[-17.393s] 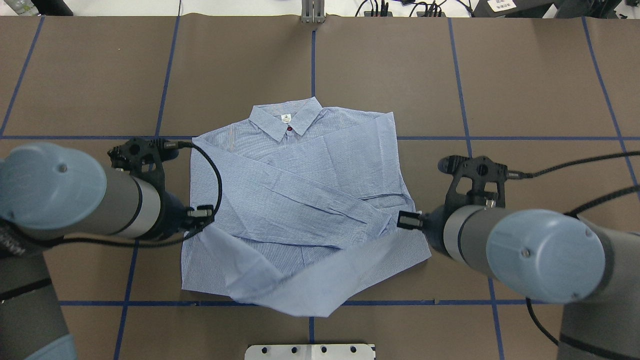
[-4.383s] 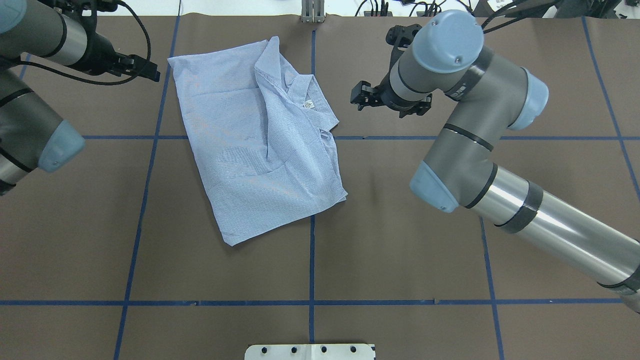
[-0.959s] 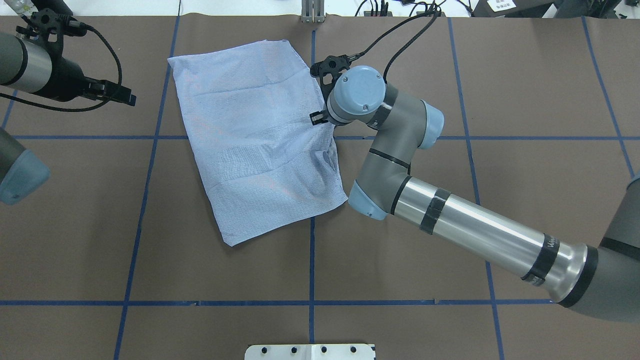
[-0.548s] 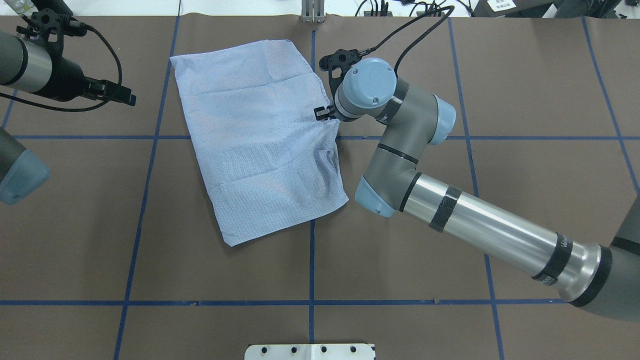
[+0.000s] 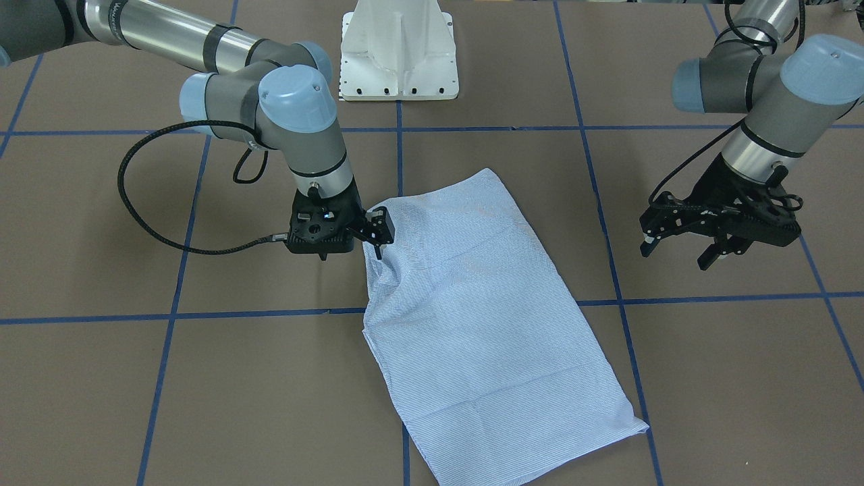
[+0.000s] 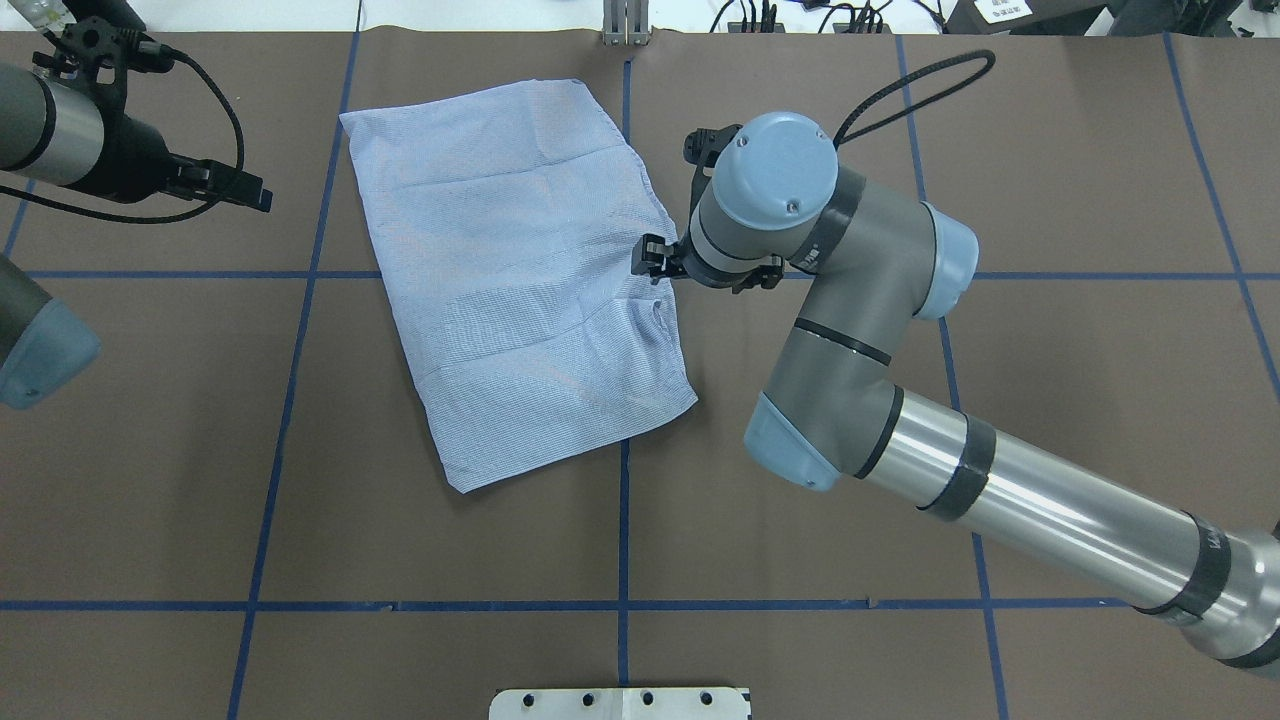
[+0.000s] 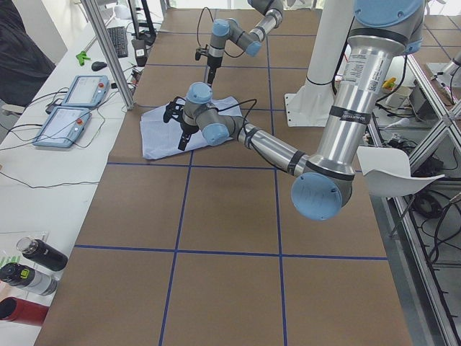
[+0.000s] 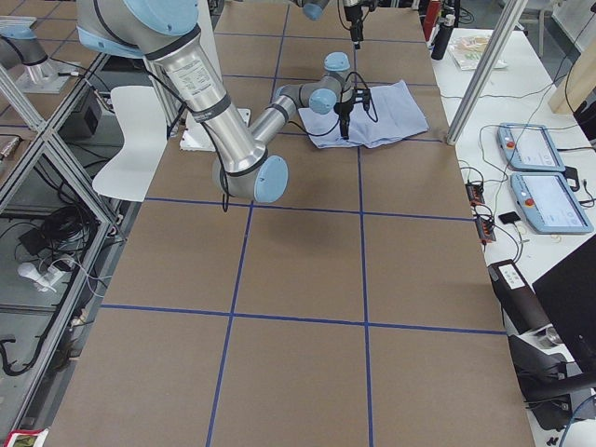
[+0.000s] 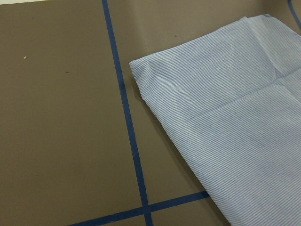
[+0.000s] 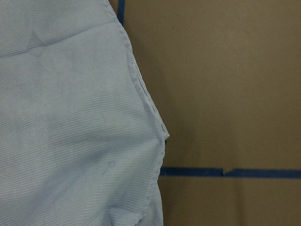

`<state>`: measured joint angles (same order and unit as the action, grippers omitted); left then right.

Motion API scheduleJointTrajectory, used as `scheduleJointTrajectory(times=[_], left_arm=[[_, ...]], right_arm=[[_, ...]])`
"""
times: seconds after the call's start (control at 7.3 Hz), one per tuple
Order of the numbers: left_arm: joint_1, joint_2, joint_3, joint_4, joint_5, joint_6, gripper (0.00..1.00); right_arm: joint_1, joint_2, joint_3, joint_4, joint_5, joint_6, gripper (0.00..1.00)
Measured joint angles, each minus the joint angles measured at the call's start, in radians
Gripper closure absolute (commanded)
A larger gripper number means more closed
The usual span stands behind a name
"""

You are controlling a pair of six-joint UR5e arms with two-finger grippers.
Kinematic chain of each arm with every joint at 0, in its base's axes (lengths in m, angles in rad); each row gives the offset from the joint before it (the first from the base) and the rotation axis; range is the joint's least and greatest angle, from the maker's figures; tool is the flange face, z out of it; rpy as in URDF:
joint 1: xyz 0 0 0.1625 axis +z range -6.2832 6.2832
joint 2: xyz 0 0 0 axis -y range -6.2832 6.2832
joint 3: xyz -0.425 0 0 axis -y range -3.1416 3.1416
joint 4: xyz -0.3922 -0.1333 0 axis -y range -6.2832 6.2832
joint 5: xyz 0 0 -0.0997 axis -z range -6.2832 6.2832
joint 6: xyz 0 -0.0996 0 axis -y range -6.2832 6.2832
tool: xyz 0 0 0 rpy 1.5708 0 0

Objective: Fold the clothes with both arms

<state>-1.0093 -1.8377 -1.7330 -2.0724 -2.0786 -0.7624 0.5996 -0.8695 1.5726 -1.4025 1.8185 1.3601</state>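
Right gripper [image 5: 376,235] sits right at the shirt's [image 6: 520,280] long edge on my right side, about halfway along it. Its fingers are apart, and they don't have any cloth. The cloth puckers a bit just next to it. The right wrist view only gives me that same striped edge lying on the brown surface [image 6: 900,450], with a blue tape line [image 10: 225,172] running out from under it.

Left gripper [image 5: 677,251] is spread wide with nothing in it, up off the surface and well clear of the shirt, out past its other long edge. Its wrist view looks down on one corner of the shirt next to a tape crossing.

The shirt is folded into a plain rectangle, no collar or buttons showing. It lies flat and skewed, left of centre on the far half of the surface, across two tape lines.
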Motion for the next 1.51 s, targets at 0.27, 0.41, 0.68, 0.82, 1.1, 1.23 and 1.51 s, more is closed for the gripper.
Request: scheduleJointTrajectory(times=[0.27,0.41,0.68,0.82,1.1,1.23,1.51], left_arm=[[0.0,0.0,0.0,0.0,0.0,0.0,0.0],[0.0,0.0,-0.001,0.0,0.001,-0.001,0.0],[0.0,0.0,-0.005,0.0,0.0,-0.005,0.0],[0.0,0.0,-0.008,0.001,0.001,-0.007,0.0],[0.0,0.0,-0.01,0.001,0.001,-0.009,0.0],[0.0,0.0,-0.01,0.002,0.002,-0.008,0.0],[0.0,0.001,-0.01,0.002,0.002,-0.007,0.0]], right_arm=[[-0.092,-0.025,0.032,-0.009,-0.082,0.277,0.19],[-0.13,-0.027,0.031,-0.013,-0.125,0.365,0.21],[-0.177,-0.03,0.027,-0.04,-0.169,0.444,0.23],[-0.19,-0.028,0.026,-0.056,-0.187,0.455,0.25],[-0.202,-0.024,0.01,-0.063,-0.2,0.461,0.3],[-0.204,-0.02,-0.001,-0.06,-0.201,0.459,0.32],[-0.208,-0.018,-0.013,-0.057,-0.206,0.454,0.34]])
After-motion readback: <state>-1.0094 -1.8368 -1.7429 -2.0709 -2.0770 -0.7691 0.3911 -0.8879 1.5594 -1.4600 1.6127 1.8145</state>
